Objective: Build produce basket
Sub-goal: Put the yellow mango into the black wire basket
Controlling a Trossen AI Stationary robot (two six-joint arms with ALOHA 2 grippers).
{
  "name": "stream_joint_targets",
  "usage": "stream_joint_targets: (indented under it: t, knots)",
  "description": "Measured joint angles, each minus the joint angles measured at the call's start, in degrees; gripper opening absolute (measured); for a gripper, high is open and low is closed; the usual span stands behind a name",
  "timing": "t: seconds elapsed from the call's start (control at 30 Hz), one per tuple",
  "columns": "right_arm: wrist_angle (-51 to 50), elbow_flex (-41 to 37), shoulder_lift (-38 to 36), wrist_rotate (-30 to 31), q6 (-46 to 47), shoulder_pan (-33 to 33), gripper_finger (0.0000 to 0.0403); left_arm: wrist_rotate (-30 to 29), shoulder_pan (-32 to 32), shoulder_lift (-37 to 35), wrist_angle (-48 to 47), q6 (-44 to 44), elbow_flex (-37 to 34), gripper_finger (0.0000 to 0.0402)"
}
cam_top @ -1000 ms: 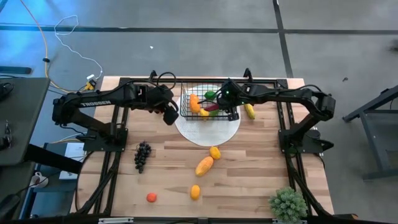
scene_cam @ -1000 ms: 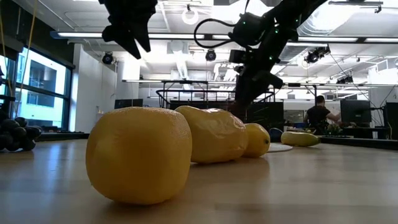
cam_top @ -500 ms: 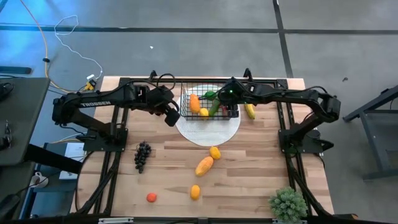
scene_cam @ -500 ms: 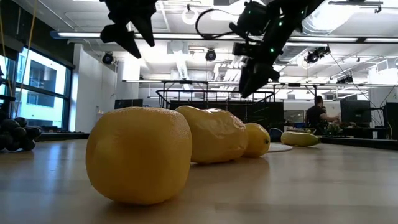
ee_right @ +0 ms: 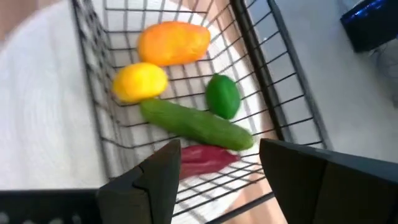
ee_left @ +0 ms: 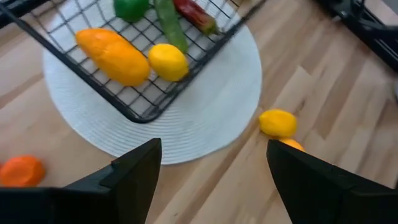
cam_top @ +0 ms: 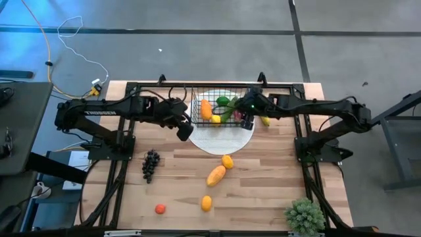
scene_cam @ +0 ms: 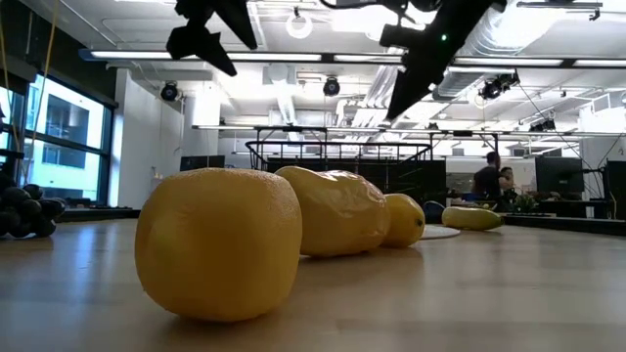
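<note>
Left end effector (cam_top: 185, 129): raised above the desk (cam_top: 263, 191) at the left rim of the white plate (cam_top: 220, 139); fingers (ee_left: 134, 171) spread apart, nothing between them, touching nothing.

Right end effector (cam_top: 247, 121): held over the right side of the basket (cam_top: 195, 113); fingers (ee_right: 155, 177) parted, empty, clear of the produce below.

Basket: one, black wire mesh, resting on the plate at the far middle of the desk.

Contents of basket, five pieces:
- orange mango (ee_right: 173, 42), one
- lemon (ee_right: 140, 81), one, just beside the mango
- round green fruit (ee_right: 222, 95), one
- long green vegetable (ee_right: 196, 124), one, lying across the middle
- red pepper (ee_right: 202, 157), one, next to the green vegetable

Produce outside the basket, on the desk:
- banana (cam_top: 264, 118), one, just right of the basket
- dark grapes (cam_top: 150, 164), one bunch, left side
- yellow-orange pieces (cam_top: 216, 175), three, in a loose line near the desk's middle, toward the front
- small red-orange piece (cam_top: 160, 209), one, front left

Other: spiky green potted plant (cam_top: 304, 215), one, front right corner.
</note>
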Motion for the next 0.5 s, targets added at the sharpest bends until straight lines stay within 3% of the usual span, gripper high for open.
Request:
stream_joint_targets:
  t: [0.23, 0.5]
  knots:
    - [-5.3, 0.0, -0.5, 0.0, 11.0, 5.6, 0.0200, 0.4, -5.2, 0.0, 3.4, 1.8, 0.0, 0.0281]
    - [-10.2, 0.0, -0.8, 0.0, 28.8, 13.2, 0.0200, 0.9, -12.0, 0.0, 13.4, 3.1, 0.0, 0.0281]
